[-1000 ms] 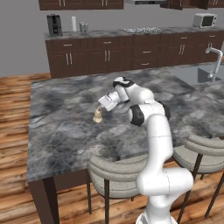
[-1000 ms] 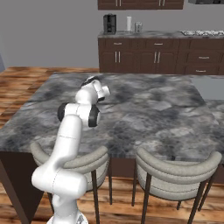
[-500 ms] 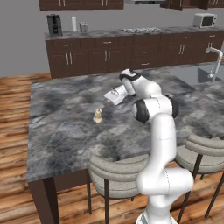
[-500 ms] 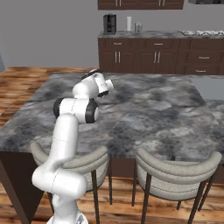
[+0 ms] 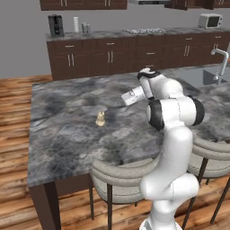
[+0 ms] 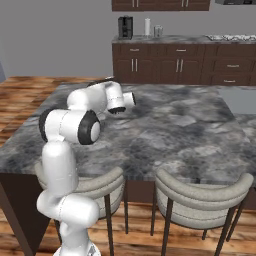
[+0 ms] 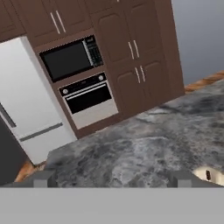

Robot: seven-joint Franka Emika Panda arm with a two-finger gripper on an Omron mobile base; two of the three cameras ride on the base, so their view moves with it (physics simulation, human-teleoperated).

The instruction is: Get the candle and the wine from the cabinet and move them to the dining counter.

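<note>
Fingers [image 7: 43, 178] are standing wide apart, gripping nothing, above the counter [image 5: 67, 134]; the candle [image 5: 100, 119] is sitting some way from them, stools [image 5: 121, 173] lining the near edge.

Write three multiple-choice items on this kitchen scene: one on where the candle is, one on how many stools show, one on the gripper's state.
1. Where is the candle?
A. on the dining counter
B. on a stool
C. on the floor

2. How many stools stand at the counter's near side?
A. none
B. two
C. five

3. The gripper is:
A. shut on the candle
B. shut on a bottle
C. open, holding nothing

Key: 1 A, the candle stands upright on the marbled top. 2 B, two grey cushioned stools show in the right base view. 3 C, the gripper hangs apart from the candle, fingertips spread wide.
</note>
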